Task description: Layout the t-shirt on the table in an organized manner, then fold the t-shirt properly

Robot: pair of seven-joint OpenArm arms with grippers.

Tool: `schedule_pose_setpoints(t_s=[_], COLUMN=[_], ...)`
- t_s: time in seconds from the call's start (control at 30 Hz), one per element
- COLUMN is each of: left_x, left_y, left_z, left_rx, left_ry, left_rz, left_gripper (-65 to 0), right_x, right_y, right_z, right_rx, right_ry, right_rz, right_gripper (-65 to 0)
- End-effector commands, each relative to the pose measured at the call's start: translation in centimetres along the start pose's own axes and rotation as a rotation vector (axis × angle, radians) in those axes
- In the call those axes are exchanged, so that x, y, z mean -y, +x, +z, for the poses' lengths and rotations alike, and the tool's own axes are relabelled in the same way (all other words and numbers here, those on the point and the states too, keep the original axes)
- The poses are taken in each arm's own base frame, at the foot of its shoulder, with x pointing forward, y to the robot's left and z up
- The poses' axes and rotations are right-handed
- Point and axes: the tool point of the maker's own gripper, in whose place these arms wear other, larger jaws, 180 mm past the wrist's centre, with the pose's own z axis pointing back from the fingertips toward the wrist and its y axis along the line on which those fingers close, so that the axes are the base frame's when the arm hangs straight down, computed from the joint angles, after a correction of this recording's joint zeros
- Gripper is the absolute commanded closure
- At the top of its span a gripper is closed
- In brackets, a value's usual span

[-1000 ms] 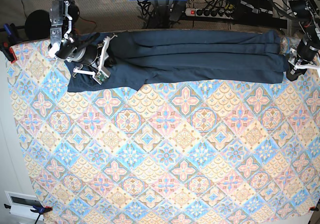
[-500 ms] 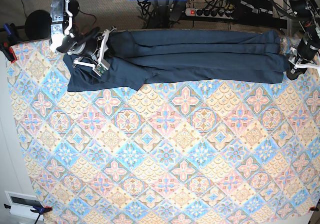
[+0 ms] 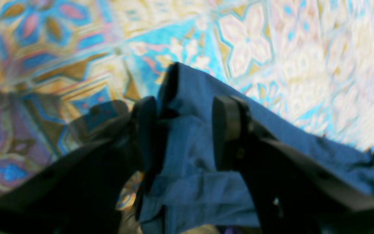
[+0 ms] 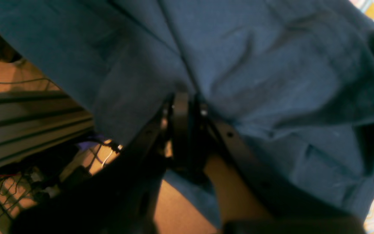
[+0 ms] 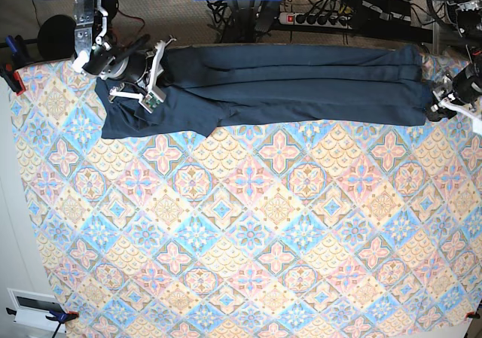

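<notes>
Right tool [image 4: 187, 130] is clamped on a fold of the shirt [image 5: 286, 82] at the far edge of the worktop [image 5: 248, 240], seemingly to pin that end in place. Left tool [image 3: 183, 130] has its jaws parted astride the shirt's other end, apparently letting go. Between them the shirt lies as a long folded band, likely stretched flat.

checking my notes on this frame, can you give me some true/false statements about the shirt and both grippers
1. The t-shirt lies stretched along the far edge of the table. True.
2. The left gripper is clamped shut on the shirt. False: its jaws stand apart with fabric between them.
3. The right gripper is shut on the shirt. True.
4. The shirt is folded into a small square mid-table. False: it is a long band.
</notes>
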Motion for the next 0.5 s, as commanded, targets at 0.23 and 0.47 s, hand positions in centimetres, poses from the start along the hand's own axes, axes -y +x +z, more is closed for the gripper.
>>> schedule_pose_setpoints(t_s=[0.23, 0.47], left_x=[0.8, -2.2], left_y=[-1.1, -3.4], left_z=[-0.7, -1.5], left_rx=[-0.091, -0.137], left_ry=[-0.006, 0.043], left_rz=[-0.094, 0.016], left_gripper=[-27.6, -27.6], right_x=[0.2, 0.2], right_y=[0.8, 0.8], right_z=[0.4, 0.4], right_rx=[0.029, 0.029], right_ry=[-0.005, -0.005], right_rz=[0.013, 0.013], right_gripper=[-2.8, -2.8])
